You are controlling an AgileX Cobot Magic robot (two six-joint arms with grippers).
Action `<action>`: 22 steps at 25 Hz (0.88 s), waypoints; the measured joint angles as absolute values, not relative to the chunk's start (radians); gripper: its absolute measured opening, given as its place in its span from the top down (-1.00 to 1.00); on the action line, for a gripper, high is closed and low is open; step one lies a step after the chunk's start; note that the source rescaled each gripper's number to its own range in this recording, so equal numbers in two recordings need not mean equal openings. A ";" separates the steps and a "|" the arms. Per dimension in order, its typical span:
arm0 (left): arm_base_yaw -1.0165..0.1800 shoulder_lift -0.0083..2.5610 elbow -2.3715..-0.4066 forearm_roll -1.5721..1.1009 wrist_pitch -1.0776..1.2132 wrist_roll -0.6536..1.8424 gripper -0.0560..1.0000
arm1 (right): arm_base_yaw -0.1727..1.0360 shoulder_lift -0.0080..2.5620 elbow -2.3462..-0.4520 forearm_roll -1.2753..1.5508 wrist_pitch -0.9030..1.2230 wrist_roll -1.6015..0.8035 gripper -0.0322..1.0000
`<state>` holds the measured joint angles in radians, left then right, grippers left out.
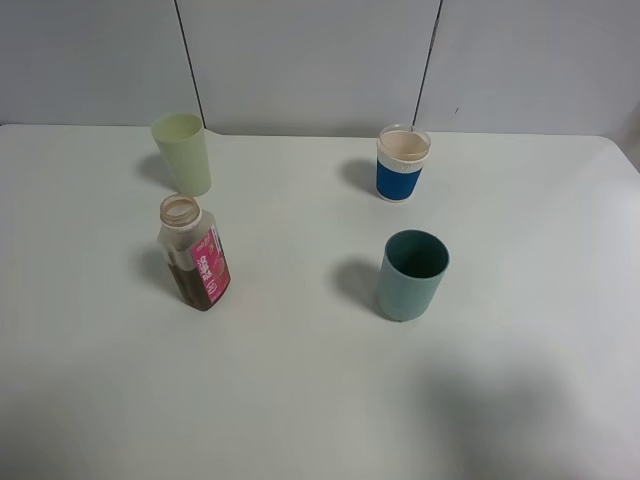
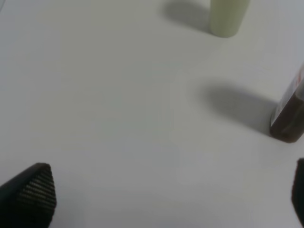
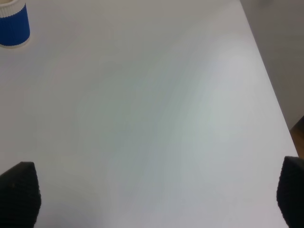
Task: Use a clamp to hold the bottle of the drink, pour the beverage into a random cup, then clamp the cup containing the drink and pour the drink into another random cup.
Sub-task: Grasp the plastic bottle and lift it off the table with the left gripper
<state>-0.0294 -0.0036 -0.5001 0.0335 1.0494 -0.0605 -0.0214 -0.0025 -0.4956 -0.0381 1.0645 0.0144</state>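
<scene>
An open, capless bottle (image 1: 195,255) with a pink label and dark brown drink stands upright on the white table (image 1: 300,400), left of centre. A pale green cup (image 1: 182,152) stands behind it, a blue-and-white cup (image 1: 402,162) at the back right, a teal cup (image 1: 411,274) right of centre. Neither gripper shows in the exterior high view. In the left wrist view the left gripper (image 2: 173,194) is open and empty above bare table, with the bottle's base (image 2: 289,118) and the pale green cup (image 2: 228,16) ahead. The right gripper (image 3: 156,197) is open and empty; the blue cup (image 3: 13,26) is far off.
The table's right edge (image 3: 270,90) runs close beside the right gripper, with a grey surface beyond it. A grey panelled wall (image 1: 320,60) stands behind the table. Soft shadows lie on the table's near side.
</scene>
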 joint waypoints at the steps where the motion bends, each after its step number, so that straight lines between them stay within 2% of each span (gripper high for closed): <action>1: -0.029 -0.004 -0.500 0.033 1.049 -0.060 -1.00 | -0.021 -0.003 -0.496 -0.038 1.064 0.014 -1.00; 22: -0.029 -0.004 -0.515 0.033 1.019 -0.060 -1.00 | -0.021 -0.003 -0.496 -0.038 1.064 0.014 -1.00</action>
